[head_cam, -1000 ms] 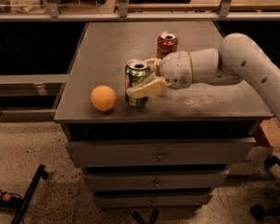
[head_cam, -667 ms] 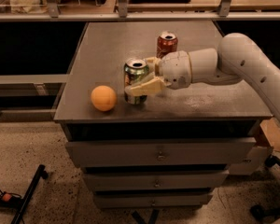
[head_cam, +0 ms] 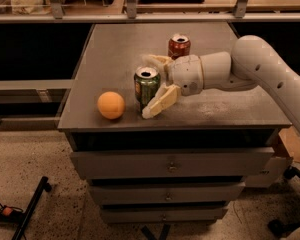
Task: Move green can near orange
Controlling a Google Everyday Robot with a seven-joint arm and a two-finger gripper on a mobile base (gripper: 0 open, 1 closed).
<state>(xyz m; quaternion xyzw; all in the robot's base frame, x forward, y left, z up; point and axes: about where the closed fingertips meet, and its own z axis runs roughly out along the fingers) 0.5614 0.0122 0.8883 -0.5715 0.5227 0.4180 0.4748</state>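
Observation:
The green can [head_cam: 146,87] stands upright on the dark tabletop [head_cam: 115,44], a short way to the right of the orange [head_cam: 111,105], which sits near the front left edge. My gripper [head_cam: 149,87] reaches in from the right and straddles the can. One finger [head_cam: 161,102] lies in front of it and the other finger [head_cam: 158,60] lies behind it. The fingers are spread wider than the can, so the gripper is open around it.
A red can [head_cam: 179,46] stands upright behind the gripper, toward the back of the table. The table is a drawer cabinet with its front edge [head_cam: 175,125] close to the can and orange. A shelf rail [head_cam: 140,17] runs along the back.
The gripper's near finger has swung away from the green can, so the jaws have opened. The can now stands on the tabletop near the orange.

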